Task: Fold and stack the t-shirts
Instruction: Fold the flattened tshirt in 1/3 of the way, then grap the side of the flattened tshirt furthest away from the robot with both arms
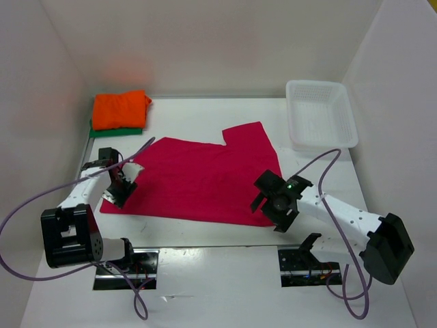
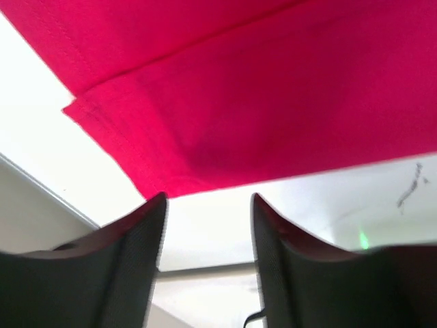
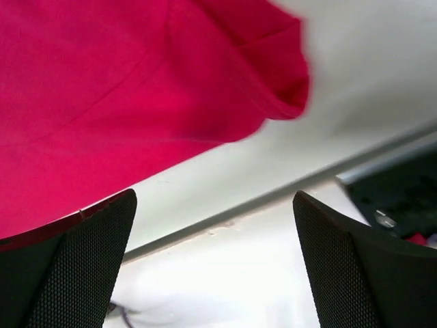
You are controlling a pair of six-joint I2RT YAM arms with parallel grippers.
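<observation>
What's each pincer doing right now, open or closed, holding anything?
Left pincer: open, empty, near the edge of the red shirt.
Right pincer: open wide, empty.

Our left arm [image 1: 76, 195] and right arm [image 1: 341, 215] are built alike: white links with small dark screws, blocky black joint housings, and a thin purple cable [image 1: 319, 156] looping from each. The right gripper [image 1: 273, 199] is black, its fingers [image 3: 82, 273] are finely textured, and a green light [image 1: 289, 184] glows on it.
</observation>
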